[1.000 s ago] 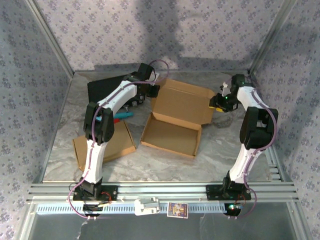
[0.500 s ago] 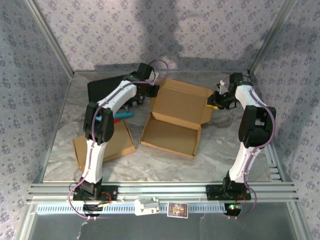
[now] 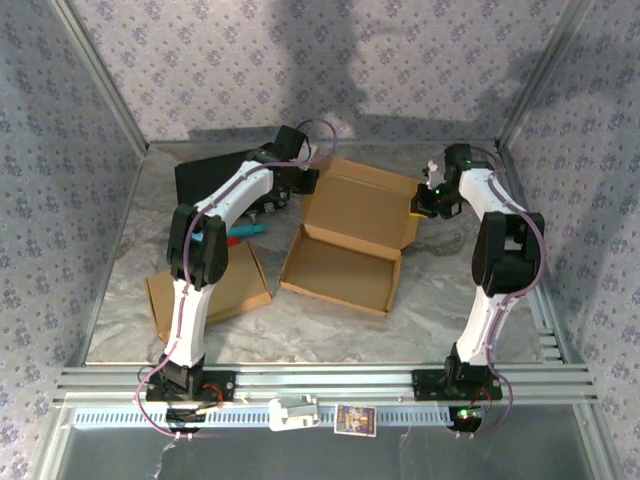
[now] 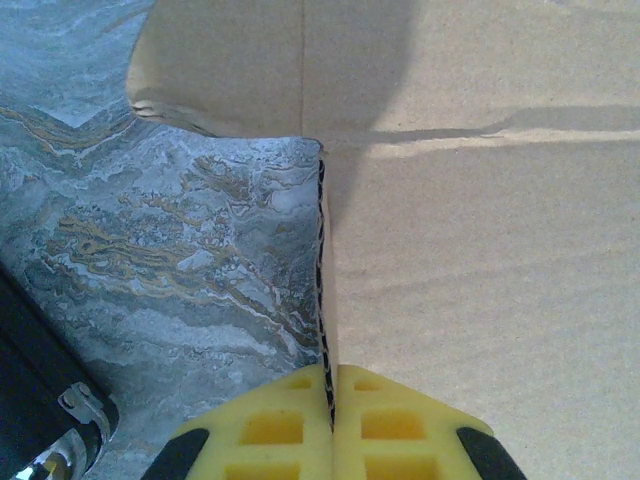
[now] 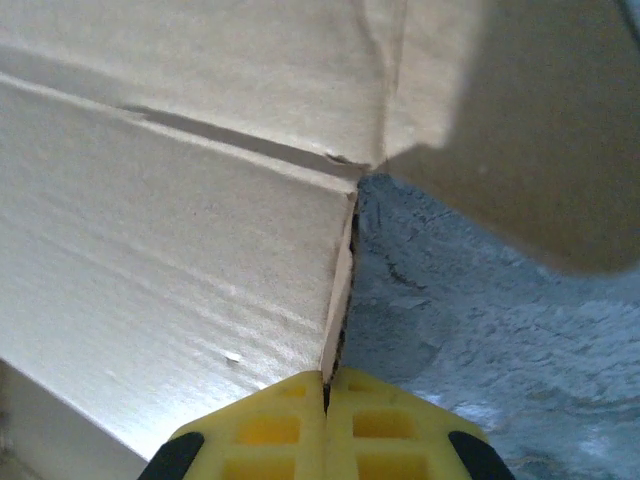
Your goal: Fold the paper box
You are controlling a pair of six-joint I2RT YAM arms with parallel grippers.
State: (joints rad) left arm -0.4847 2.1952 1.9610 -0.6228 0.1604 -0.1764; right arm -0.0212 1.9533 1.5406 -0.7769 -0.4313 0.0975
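The paper box (image 3: 350,240) lies open in the middle of the gray stone table (image 3: 440,310), between the two arms. It is brown cardboard. Its tray part sits nearer the arm bases, and its lid part is tilted up off the table on the far side, touching the tray along one long fold. The left gripper (image 4: 330,385) is at the far left corner of the lid. Its two yellow fingers (image 4: 270,432) are pressed together with the thin edge of a cardboard flap caught between them, so it is pinching the box. In the left wrist view the flap edge runs straight up from the fingers, with brown card on the right side and bare table on the left. The right gripper (image 5: 326,385) is at the far right corner of the lid. Its yellow fingers (image 5: 395,432) are squeezed together too, and the edge of a side flap goes down right between them, so it also grips the box. In the right wrist view the card is on the left of the fingers and the table is on the right. A black case (image 3: 205,178) sits behind the left arm, just beside the box. A blue pen (image 3: 247,230) lies near it. A flat piece of cardboard (image 3: 235,290) lies under the left arm, apart from the box.
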